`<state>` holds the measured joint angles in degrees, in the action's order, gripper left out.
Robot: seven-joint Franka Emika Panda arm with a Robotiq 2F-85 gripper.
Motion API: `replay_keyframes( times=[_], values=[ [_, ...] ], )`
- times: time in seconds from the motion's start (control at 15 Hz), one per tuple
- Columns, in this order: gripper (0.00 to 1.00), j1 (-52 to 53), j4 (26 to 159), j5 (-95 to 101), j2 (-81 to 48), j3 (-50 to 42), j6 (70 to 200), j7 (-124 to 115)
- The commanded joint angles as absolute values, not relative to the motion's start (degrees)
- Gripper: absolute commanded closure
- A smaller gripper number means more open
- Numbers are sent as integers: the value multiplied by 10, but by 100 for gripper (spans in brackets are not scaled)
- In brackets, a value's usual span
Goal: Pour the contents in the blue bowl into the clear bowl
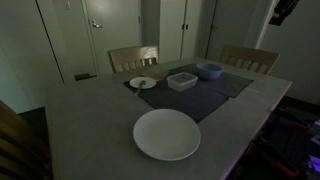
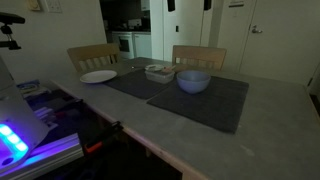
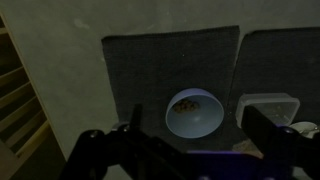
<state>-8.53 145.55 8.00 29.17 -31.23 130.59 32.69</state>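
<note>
The blue bowl [image 1: 210, 71] stands upright on a dark placemat at the far side of the table, and it shows in both exterior views [image 2: 193, 81]. In the wrist view the blue bowl [image 3: 194, 112] holds small brownish pieces. The clear bowl [image 1: 182, 81] is a squarish translucent container right beside it [image 2: 159, 72] [image 3: 268, 108]. My gripper [image 3: 197, 110] is open and empty, high above the blue bowl, with one finger on each side of it in the wrist view. Only a dark part of the arm [image 1: 283, 12] shows at the top edge in an exterior view.
A large white plate [image 1: 167, 134] [image 2: 98, 76] lies on the bare tabletop. A small white saucer [image 1: 143, 83] sits on the placemat [image 1: 205, 100] next to the clear bowl. Two wooden chairs [image 1: 133, 57] [image 1: 250, 58] stand at the table's far edge.
</note>
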Motion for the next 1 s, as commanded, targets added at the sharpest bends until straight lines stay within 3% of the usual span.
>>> replay_keyframes(
  times=[0.0,0.93],
  values=[
    [0,-105,1455,66,287,-295,1306,337],
    [0,-88,1460,69,239,-261,1357,303]
  ],
)
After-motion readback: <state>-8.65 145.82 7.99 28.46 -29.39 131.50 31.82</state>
